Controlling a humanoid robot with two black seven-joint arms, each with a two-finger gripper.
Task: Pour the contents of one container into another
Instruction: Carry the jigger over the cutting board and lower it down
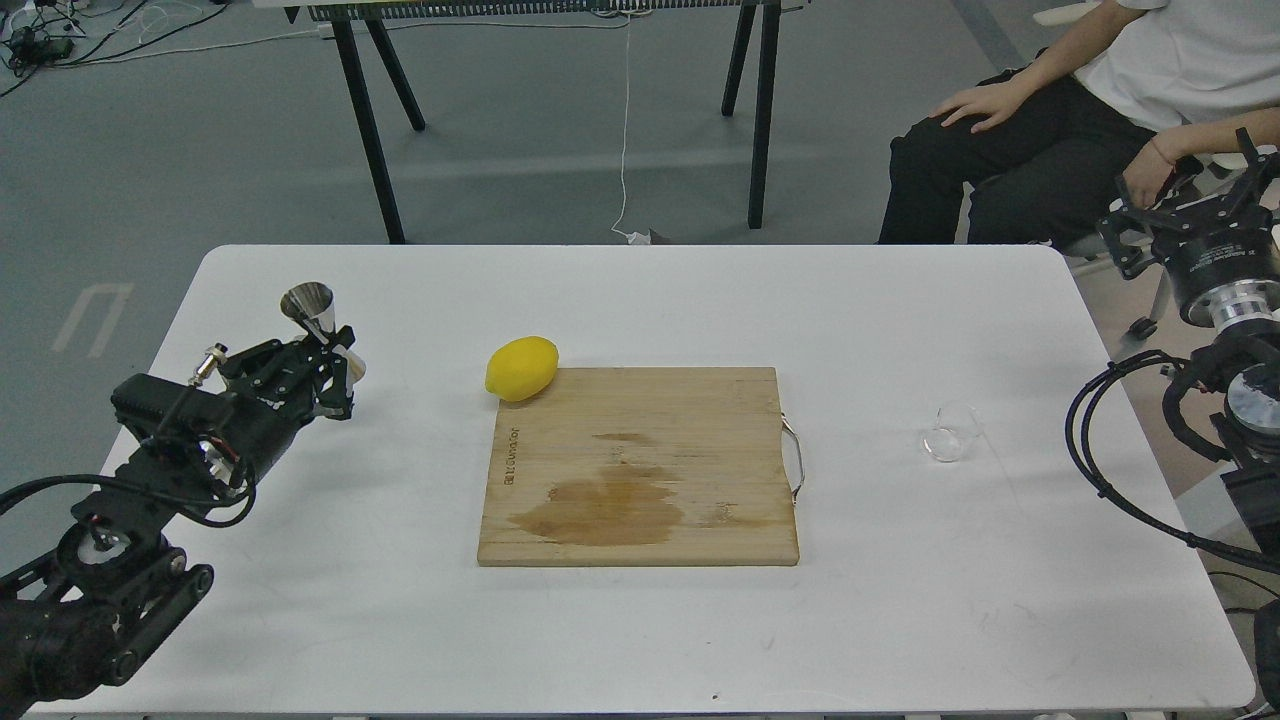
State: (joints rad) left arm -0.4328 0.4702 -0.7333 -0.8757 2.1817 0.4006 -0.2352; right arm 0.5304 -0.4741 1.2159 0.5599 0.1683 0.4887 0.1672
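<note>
Our left gripper [335,375] sits in the left-middle of the frame, its fingers pressed onto the waist of the steel jigger [318,318], which stands above them with its open cone tilted toward the upper left. The glass cup [950,433] we must pour from rests at the right-middle of the frame, on the white bench [640,640], just beyond the right edge of the cutting board [640,465]. It looks upright on its base, mouth up, though clear glass on white makes that hard to settle; we cannot tell whether it holds anything.

The relation that matters: the cup lies well apart from the jigger, across the whole board, and much nearer our right arm. Our right gripper [1195,215] hangs in the upper right, off the bench's edge, with its fingers spread and nothing between them. The cup lies down and to the left of it. We judge the right arm should fetch the cup while the left brings the jigger toward the centre.

The bench is smooth, so a cup knocked on its side may roll away. The board carries a dark wet stain, and a lemon [521,368] rests at its upper left corner. A seated person [1050,130] is close behind our right gripper, in the upper right, so that side has little room.
</note>
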